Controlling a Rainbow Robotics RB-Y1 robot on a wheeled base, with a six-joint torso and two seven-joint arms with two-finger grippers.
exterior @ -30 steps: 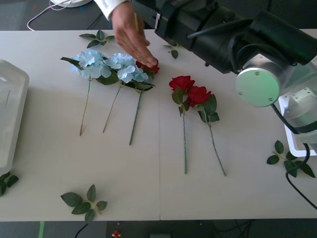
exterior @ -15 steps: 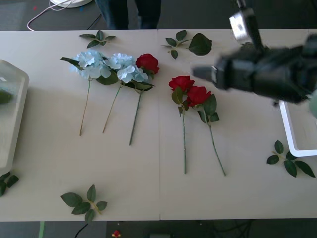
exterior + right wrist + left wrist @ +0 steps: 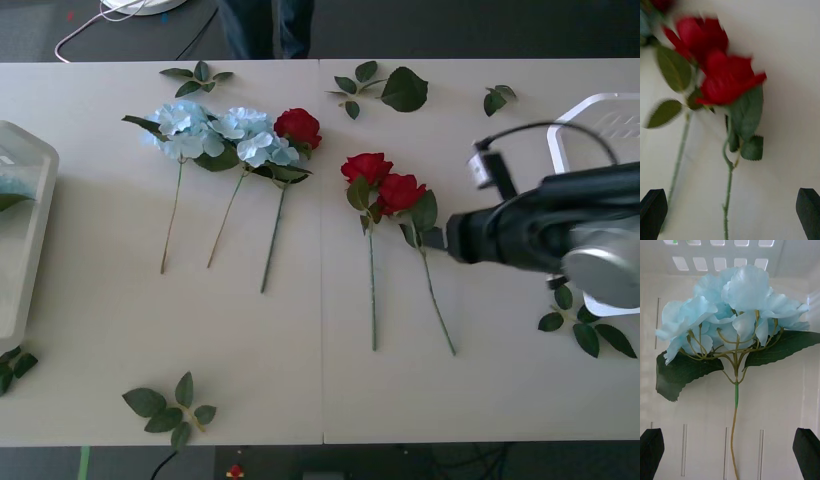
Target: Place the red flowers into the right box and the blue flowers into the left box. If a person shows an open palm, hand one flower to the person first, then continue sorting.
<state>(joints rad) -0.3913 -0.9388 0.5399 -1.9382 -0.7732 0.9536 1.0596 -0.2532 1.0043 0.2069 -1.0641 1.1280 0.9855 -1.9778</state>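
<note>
Two red flowers (image 3: 385,180) lie side by side mid-table, and a third (image 3: 297,126) rests against two blue flowers (image 3: 225,132) farther left. My right gripper (image 3: 453,240) hovers just right of the pair. In the right wrist view it is open (image 3: 730,215), its black fingertips (image 3: 653,210) either side of the nearer rose's stem (image 3: 728,176), below the bloom (image 3: 728,80). My left gripper (image 3: 730,453) is open over the left box (image 3: 790,255), where a blue flower (image 3: 737,303) lies. The left box (image 3: 25,230) is at the table's left edge, the right box (image 3: 575,110) at the right.
Loose green leaf sprigs lie about: at the table's front left (image 3: 170,405), along the back edge (image 3: 385,85), beside the right box (image 3: 585,325) and near the left box (image 3: 10,365). My right arm (image 3: 570,235) crosses the table's right side.
The person's hand that was on the rose beside the blue flowers has withdrawn. My right arm swung from the back of the table down toward the pair of roses.
</note>
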